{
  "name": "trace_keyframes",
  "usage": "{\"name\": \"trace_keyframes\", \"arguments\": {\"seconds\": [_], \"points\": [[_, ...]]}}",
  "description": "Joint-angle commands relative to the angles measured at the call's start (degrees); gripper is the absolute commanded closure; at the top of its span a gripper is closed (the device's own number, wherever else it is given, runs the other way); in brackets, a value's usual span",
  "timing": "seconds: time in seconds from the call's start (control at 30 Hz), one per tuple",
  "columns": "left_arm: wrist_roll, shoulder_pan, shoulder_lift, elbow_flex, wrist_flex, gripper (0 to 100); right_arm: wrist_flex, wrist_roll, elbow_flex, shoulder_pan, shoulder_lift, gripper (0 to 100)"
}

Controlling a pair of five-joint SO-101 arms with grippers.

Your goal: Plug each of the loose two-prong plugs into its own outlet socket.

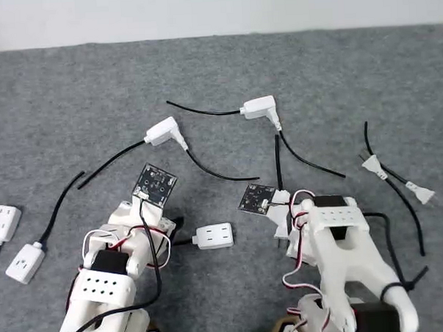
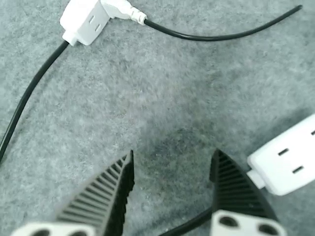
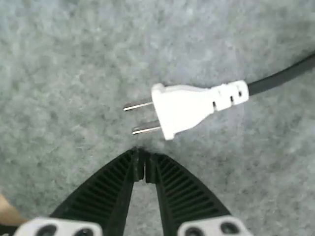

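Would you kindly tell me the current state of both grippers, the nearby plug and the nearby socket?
Left gripper: open, empty.
Right gripper: shut, empty.
White two-prong plug on black cable: unplugged, prongs bare, lying flat.
White rectangular outlet block beside left gripper: visible slots empty.

Near plug (image 3: 187,110): white, two prongs, black cord. Flat on the grey bench (image 1: 71,92), prongs bare and touching nothing.

Middle-right plug (image 1: 376,165) and far-right plug (image 1: 425,195): white, on thin black cords. Both loose, close together at the right side.

Double socket (image 1: 213,236): white block, slots facing up, nothing in them, low centre.

Left-edge socket (image 1: 3,223) and lower-left socket (image 1: 26,263): white, slots up, side by side.

Upper-left socket (image 1: 161,130): white, black cord trailing left. First mated plug (image 1: 181,140) is pressed against its end, prongs hidden.

Upper-right socket (image 1: 257,106): same arrangement, with second mated plug (image 1: 275,120) against its end.
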Motion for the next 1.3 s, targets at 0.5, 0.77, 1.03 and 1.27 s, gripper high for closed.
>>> {"name": "trace_keyframes", "arguments": {"seconds": [0.5, 0.77, 1.03, 1.27], "points": [[0.62, -0.18, -0.79, 0.04, -1.67, 76, -3.03, -6.59, -11.78, -16.48, 1.45, 98.9], [0.62, -0.18, -0.79, 0.04, -1.67, 76, -0.92, -7.82, -14.33, -17.01, 0.92, 98.9], [0.62, 0.00, -0.79, 0.04, -1.76, 76, 14.99, 3.60, -20.40, -16.13, 0.84, 98.7], [0.62, -0.09, -0.79, 0.04, -1.76, 76, 8.75, 10.81, -23.30, -12.70, 1.98, 95.0]]}}
